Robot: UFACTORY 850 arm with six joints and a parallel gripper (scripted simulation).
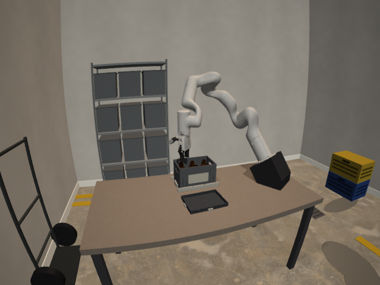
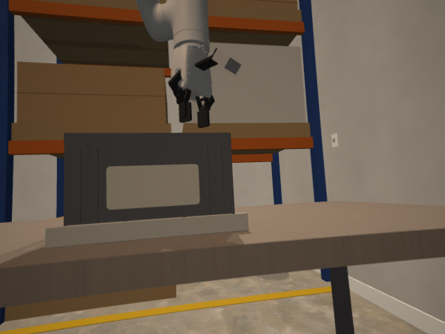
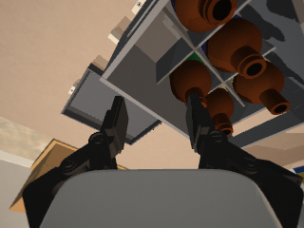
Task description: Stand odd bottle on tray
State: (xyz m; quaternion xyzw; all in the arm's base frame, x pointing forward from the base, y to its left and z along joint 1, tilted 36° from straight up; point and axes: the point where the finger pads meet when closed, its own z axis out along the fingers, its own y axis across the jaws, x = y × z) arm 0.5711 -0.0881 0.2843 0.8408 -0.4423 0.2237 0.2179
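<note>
Five brown bottles stand in the grey crate. In the wrist view they are a top bottle, a large-looking one, one beside the right finger, one at the right and a lower one. One crate corner compartment, on the tray side, is empty. The top view shows only some necks; the exterior view shows none. My gripper is open and empty above the crate, its right finger overlapping one bottle's neck in view. The black tray lies empty. Neck differences cannot be told.
A pale low frame surrounds the crate's foot on the table. The tray lies beside the crate. The arm's black base stands at the table's right. Shelving stands behind.
</note>
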